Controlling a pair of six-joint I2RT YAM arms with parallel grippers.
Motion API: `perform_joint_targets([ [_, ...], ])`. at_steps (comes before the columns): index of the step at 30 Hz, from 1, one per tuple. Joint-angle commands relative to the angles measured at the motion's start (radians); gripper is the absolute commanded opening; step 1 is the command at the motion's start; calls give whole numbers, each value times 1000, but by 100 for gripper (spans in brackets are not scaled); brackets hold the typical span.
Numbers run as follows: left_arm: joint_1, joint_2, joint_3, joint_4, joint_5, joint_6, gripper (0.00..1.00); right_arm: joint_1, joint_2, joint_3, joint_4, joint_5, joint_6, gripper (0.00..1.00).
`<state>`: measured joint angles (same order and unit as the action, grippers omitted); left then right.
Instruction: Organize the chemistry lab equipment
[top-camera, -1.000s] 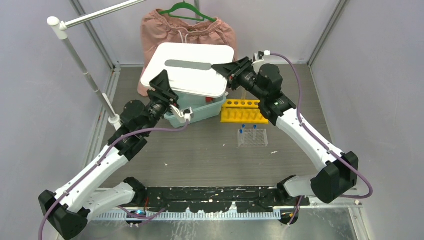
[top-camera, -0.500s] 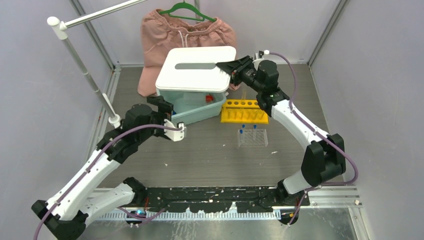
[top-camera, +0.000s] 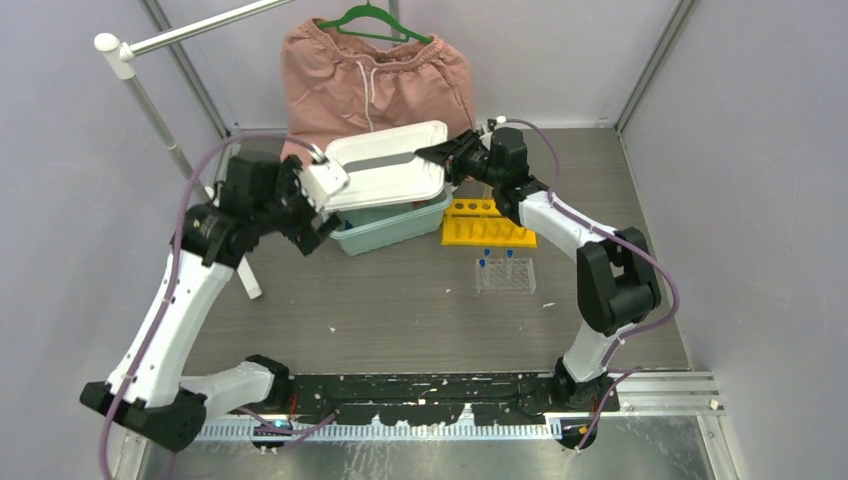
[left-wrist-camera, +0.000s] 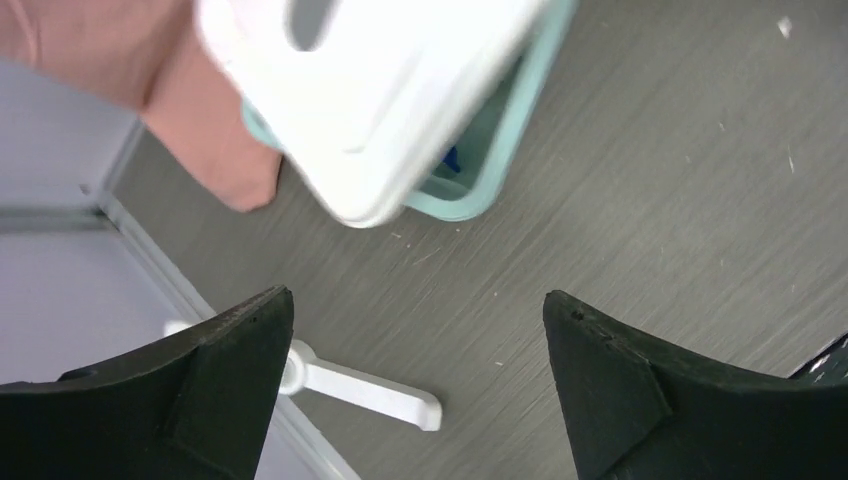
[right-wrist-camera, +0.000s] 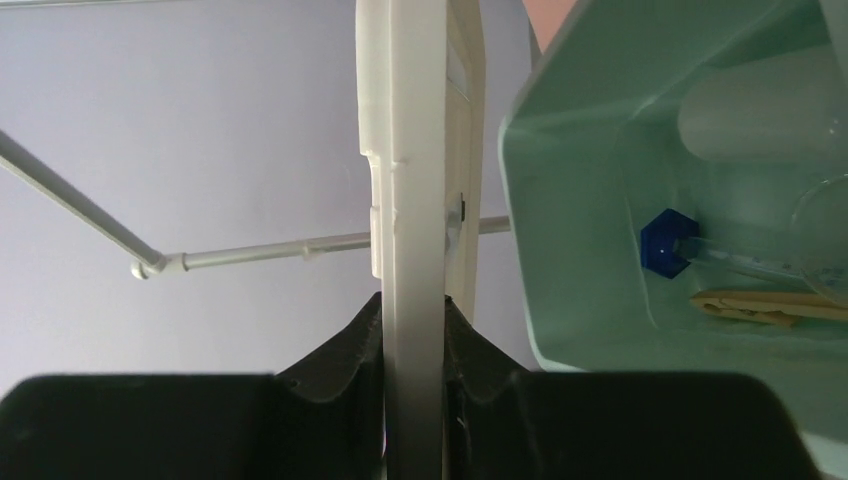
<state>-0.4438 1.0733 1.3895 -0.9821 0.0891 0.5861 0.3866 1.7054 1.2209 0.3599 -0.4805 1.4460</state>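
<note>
Grey table (top-camera: 400, 300): yellow rack (top-camera: 488, 222) runs lengthwise left-right; tubes (top-camera: 509, 262) seemingly upright.

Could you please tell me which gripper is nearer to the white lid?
The right. The right gripper clamps the white lid by its right edge; the left gripper is open, apart from its left end.

The yellow tube rack (top-camera: 488, 224) stands on the table (top-camera: 400, 310), with its row of round holes facing up. Near it, closer to the arm bases, stands the small clear tube rack (top-camera: 505, 282), which holds three upright blue-capped tubes (top-camera: 508, 256). Inside the teal bin (right-wrist-camera: 580, 260) a fourth tube with a blue cap (right-wrist-camera: 664, 243) and a wooden stick (right-wrist-camera: 750, 303) lie side by side.
</note>
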Motion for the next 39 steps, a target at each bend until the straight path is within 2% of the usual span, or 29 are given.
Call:
perform_joint_targets([
  [1, 169, 135, 156, -71, 143, -257, 93, 15, 43, 85, 116, -77, -14, 8],
  [4, 233, 204, 188, -95, 154, -280, 90, 19, 87, 101, 129, -107, -14, 9],
  [9, 298, 243, 150, -10, 122, -292, 86, 20, 133, 106, 129, -139, -27, 11],
  [12, 320, 279, 128, 51, 82, -302, 82, 19, 150, 117, 93, -146, -56, 16],
  [16, 328, 336, 116, 106, 24, -280, 77, 14, 159, 132, 40, -157, -94, 22],
  [22, 332, 421, 112, 166, 32, -302, 75, 8, 160, 150, -48, -161, -150, 31],
  [31, 340, 513, 129, 221, 10, -269, 75, -26, 149, 142, -121, -161, -201, 33],
  [36, 340, 524, 106, 218, 12, -275, 75, -33, 143, 205, -327, -118, -342, 46],
  [39, 340, 518, 99, 208, 31, -289, 75, -32, 138, 247, -456, -72, -425, 59],
])
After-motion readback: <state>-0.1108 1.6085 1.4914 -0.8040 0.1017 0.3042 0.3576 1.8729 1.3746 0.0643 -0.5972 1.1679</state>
